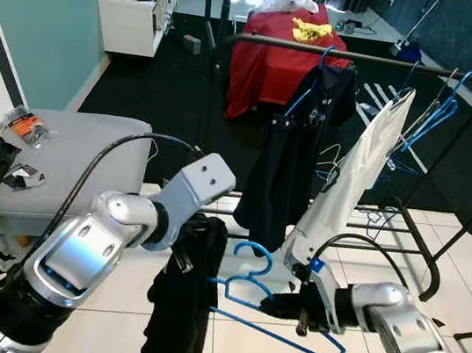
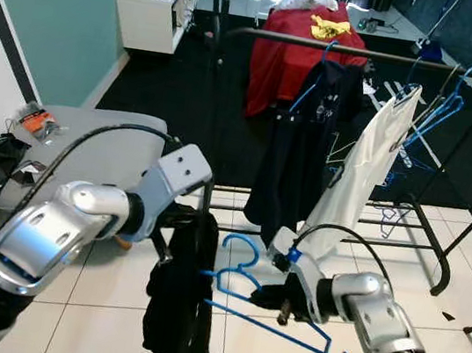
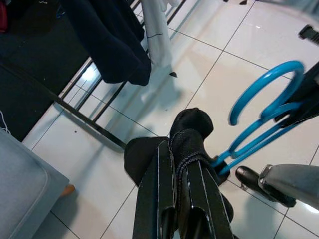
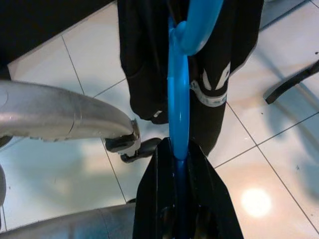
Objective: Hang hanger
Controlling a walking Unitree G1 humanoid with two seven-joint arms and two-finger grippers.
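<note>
Landmark: clothes rack (image 1: pixel 369 61).
Left gripper (image 1: pixel 177 261): below rack, jaws clamped on black garment (image 1: pixel 183 311).
Right gripper (image 1: pixel 286 306): beside garment, jaws clamped on blue hanger (image 1: pixel 284 330).

A blue plastic hanger (image 1: pixel 286 317) is held between a hanging black garment (image 1: pixel 182 302), left, and the black metal clothes rail (image 1: pixel 395 65) behind.

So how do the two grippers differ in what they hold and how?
The left gripper is shut on the black garment, which hangs limp toward the floor tiles; the right gripper is shut on the blue hanger, a rigid frame held tilted, its hook up. The left grips bunched cloth, the right a thin plastic bar. Both are held low in front of the clothes rack, close together, with one end of the hanger at the garment.
</note>
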